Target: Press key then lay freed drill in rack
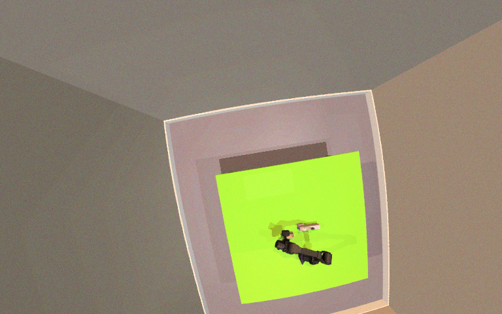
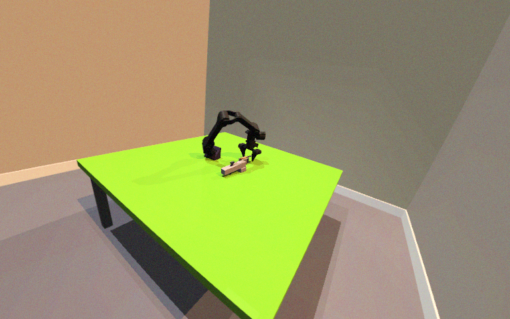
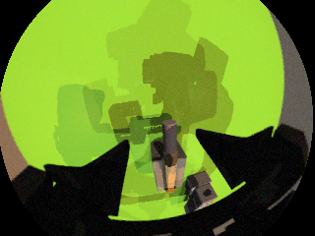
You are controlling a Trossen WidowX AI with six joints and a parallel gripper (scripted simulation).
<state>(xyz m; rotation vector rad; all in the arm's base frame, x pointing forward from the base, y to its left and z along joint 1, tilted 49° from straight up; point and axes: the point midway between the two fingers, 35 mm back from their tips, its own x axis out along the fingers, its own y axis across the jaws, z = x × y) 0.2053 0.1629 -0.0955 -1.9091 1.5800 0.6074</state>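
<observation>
Wrist view, black hand (image 1: 287,234) (image 2: 248,158) (image 3: 163,138) spread open above green table (image 1: 296,199) (image 2: 210,210) (image 3: 49,64), no readable writing.

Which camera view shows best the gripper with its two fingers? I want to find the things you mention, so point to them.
The exterior view: there the gripper (image 1: 288,235) (image 2: 248,157) (image 3: 163,138) appears from the side, both fingers apart and pointing down over the table (image 1: 296,207) (image 2: 210,210) (image 3: 39,74). The wrist view shows the fingers large and dark, but cut off by the image border. The top view shows it tiny, its fingers not clear.

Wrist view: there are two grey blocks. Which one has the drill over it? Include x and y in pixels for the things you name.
The left block (image 1: 291,237) (image 2: 246,160) (image 3: 158,174), under the grey-and-orange drill (image 2: 244,157) (image 3: 169,138). The right block (image 1: 308,226) (image 2: 234,168) (image 3: 199,180) shows a dark spot and no drill.
</observation>
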